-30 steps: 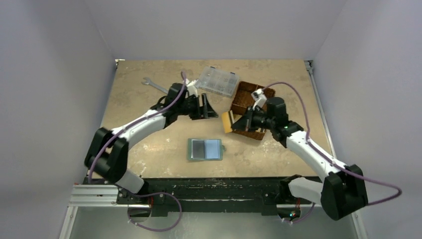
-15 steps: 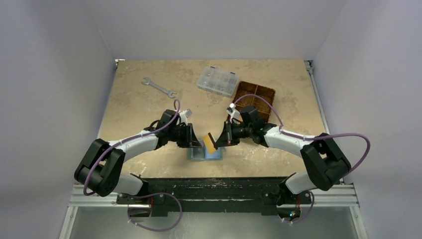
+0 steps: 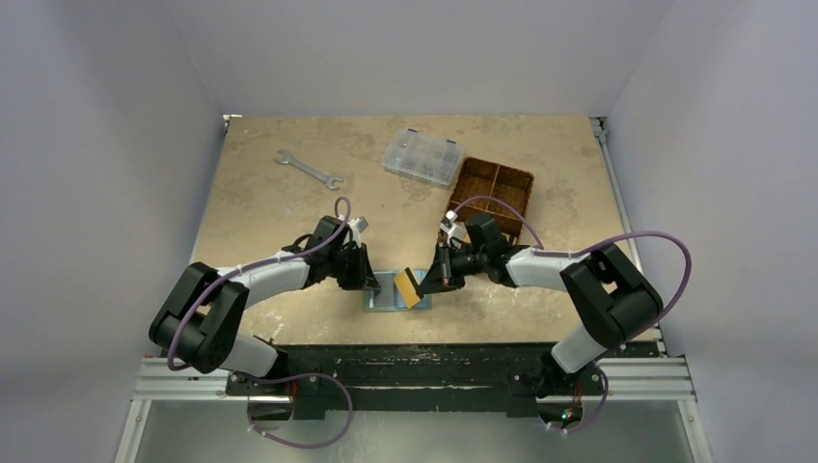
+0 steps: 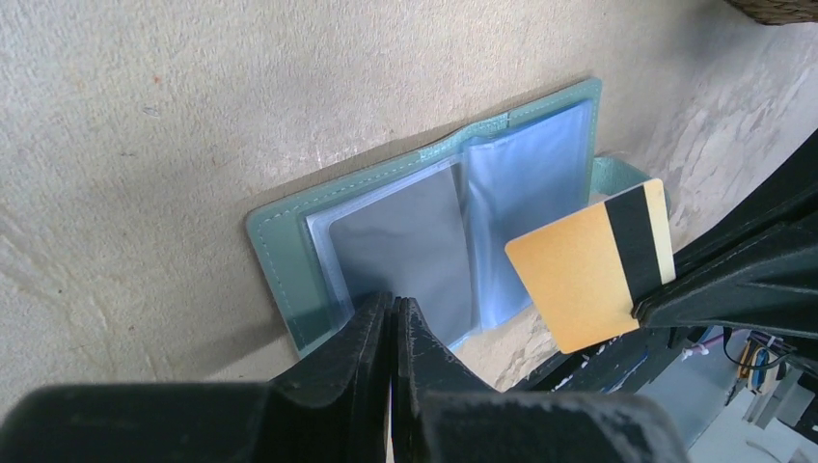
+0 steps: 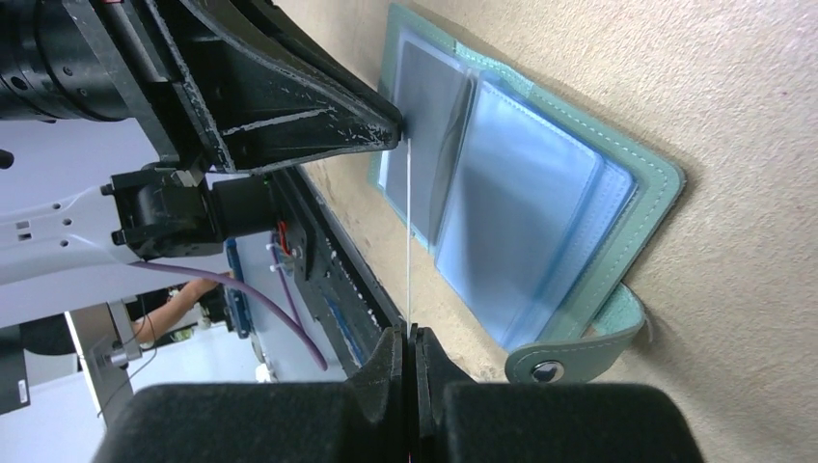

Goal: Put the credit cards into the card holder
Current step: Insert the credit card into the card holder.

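Two arms now meet over the card holder [image 3: 384,299], which lies open and flat on the bench [image 3: 260,212], near-centre. 1 s ago both were far back, by the clear box [image 3: 422,157] and the basket [image 3: 502,168].

Left tool [image 4: 393,311]: jaws closed together, tips pressed on the holder's left page.

Right tool [image 5: 410,340]: clamped on the black-stripe end of the orange-gold card [image 4: 579,280].

The card is tilted over the right-hand pockets, slightly lower than 0.5 s ago and not yet inserted. Cannot tell whether its free edge touches them.
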{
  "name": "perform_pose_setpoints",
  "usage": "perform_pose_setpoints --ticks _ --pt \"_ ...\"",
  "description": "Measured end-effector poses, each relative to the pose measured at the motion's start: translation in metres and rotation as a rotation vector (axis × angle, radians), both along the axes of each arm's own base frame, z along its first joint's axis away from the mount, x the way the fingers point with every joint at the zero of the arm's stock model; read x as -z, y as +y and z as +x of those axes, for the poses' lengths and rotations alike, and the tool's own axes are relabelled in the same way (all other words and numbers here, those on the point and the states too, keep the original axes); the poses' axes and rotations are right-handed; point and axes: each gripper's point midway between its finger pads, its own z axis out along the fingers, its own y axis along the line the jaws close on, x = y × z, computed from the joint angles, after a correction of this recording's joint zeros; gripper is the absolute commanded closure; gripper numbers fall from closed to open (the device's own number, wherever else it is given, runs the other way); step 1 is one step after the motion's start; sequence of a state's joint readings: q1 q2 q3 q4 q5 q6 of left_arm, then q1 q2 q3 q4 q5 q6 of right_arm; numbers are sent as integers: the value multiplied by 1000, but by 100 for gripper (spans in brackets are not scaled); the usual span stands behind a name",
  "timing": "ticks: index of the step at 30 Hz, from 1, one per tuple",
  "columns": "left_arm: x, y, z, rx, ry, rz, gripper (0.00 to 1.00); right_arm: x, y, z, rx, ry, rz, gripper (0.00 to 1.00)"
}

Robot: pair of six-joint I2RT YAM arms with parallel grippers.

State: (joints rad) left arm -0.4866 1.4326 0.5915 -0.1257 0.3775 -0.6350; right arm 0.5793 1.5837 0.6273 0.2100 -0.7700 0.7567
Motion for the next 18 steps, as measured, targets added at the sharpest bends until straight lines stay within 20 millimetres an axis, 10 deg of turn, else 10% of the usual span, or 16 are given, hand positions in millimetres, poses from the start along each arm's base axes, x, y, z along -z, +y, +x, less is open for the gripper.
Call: perform_pose_setpoints --ticks 18 --pt "1 0 1 0 -1 0 97 16 -2 -4 -9 19 8 100"
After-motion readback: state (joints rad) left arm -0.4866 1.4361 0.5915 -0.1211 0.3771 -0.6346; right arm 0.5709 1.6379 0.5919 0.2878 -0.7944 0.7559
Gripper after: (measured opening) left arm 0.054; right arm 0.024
